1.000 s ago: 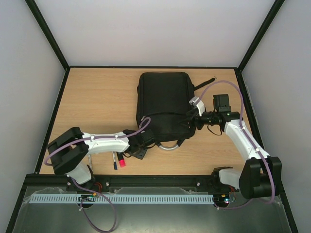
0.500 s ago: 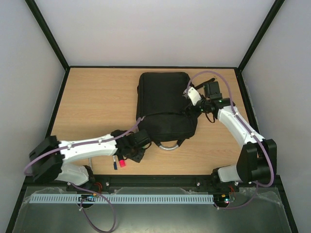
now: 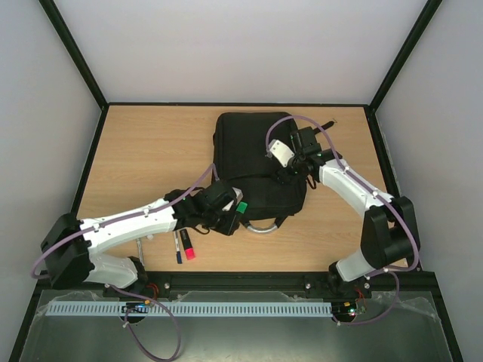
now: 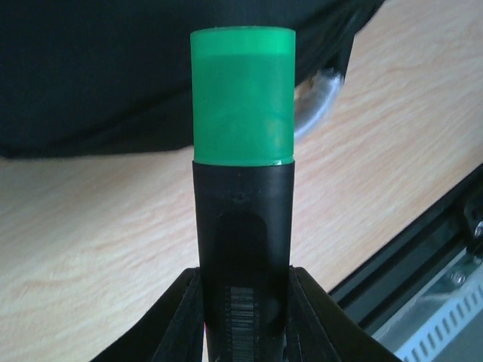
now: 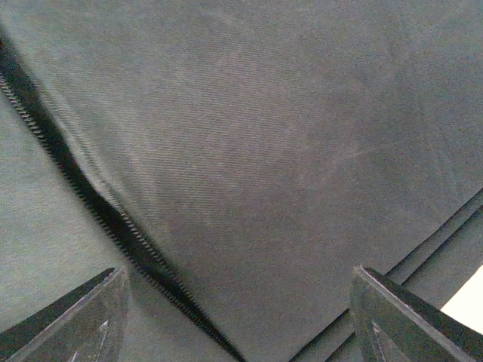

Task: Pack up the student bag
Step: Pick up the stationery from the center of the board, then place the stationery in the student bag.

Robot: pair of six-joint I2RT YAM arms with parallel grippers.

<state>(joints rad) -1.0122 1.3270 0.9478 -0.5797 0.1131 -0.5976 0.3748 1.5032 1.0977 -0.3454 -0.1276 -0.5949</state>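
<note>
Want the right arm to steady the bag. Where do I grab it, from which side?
Take the grey loop handle at the student bag's near edge: it arches out past the fabric, so a finger probably fits inside the loop. Come down on its right half; the left gripper, holding the green-capped marker, crowds the left.

Your black student bag [image 3: 256,162] lies flat and partly unzipped near the table's [image 3: 151,151] far edge, grey loop handle [image 3: 262,227] facing you.

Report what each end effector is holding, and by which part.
Left end effector: a green-capped black marker, gripped by its black barrel, cap pointing out. Right end effector: nothing; it is open over the black backpack.
</note>
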